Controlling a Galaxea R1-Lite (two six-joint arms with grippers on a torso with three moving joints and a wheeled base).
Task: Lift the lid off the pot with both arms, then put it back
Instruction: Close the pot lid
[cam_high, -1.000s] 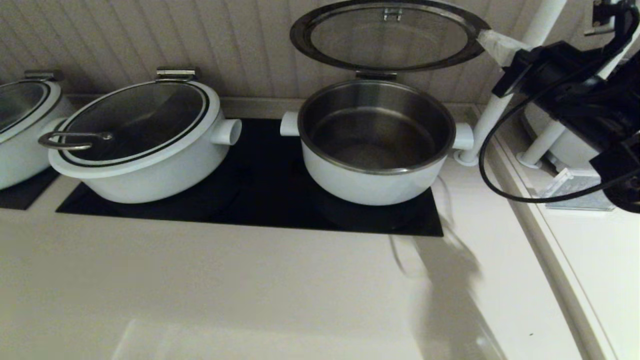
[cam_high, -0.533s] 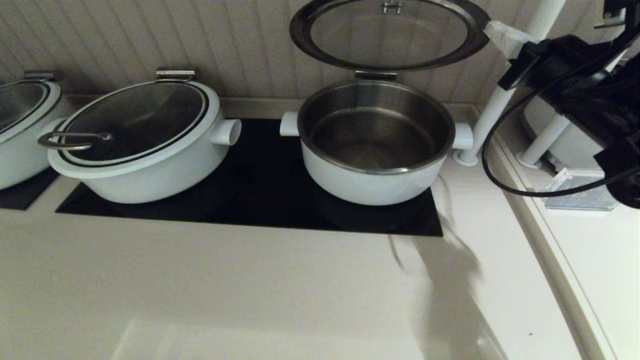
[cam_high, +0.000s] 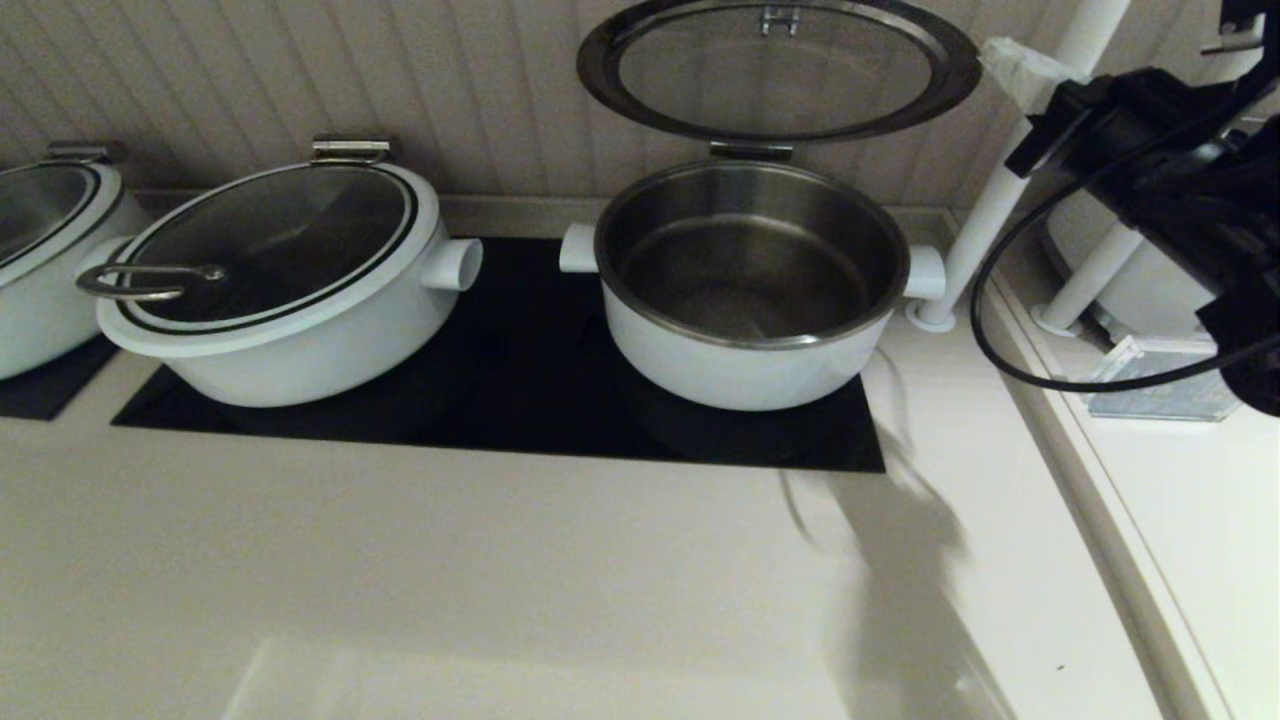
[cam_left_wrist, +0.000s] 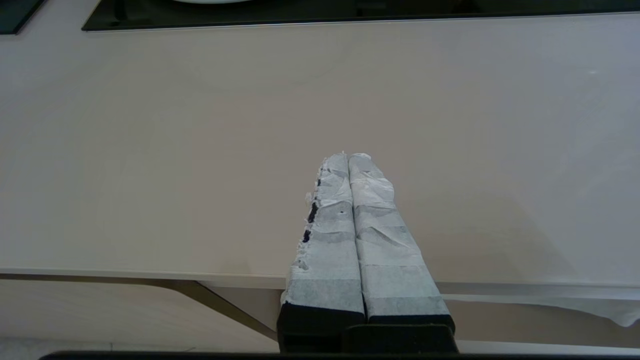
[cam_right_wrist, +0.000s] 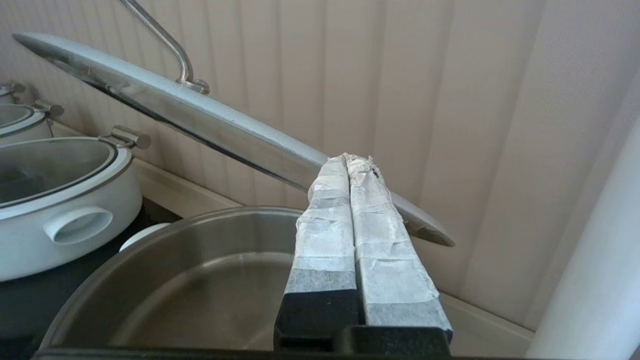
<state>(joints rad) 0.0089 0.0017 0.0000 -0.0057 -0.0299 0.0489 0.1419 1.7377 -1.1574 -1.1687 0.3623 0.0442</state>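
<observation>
The round white pot (cam_high: 740, 375) stands open on the right of the black cooktop, its steel inside bare. Its glass lid (cam_high: 780, 70) is swung up on the back hinge (cam_high: 750, 151) and leans towards the wall. My right gripper (cam_high: 990, 55) is shut, with its taped fingertips against the lid's right rim. In the right wrist view the gripper (cam_right_wrist: 350, 159) touches the tilted lid (cam_right_wrist: 200, 120) above the pot (cam_right_wrist: 150, 240); the steel bar handle (cam_right_wrist: 170, 45) is on the lid's far side. My left gripper (cam_left_wrist: 348, 156) is shut and empty over the beige counter, out of the head view.
A wider white pot (cam_high: 300, 340) with its glass lid closed sits on the cooktop's (cam_high: 520, 400) left; another pot (cam_high: 40, 290) is at the far left. A white post (cam_high: 990, 210) stands just right of the open pot. The ribbed wall is close behind.
The lid has tilted a little further up and back. My right gripper has risen slightly with the lid's rim. The left arm has not visibly moved.
</observation>
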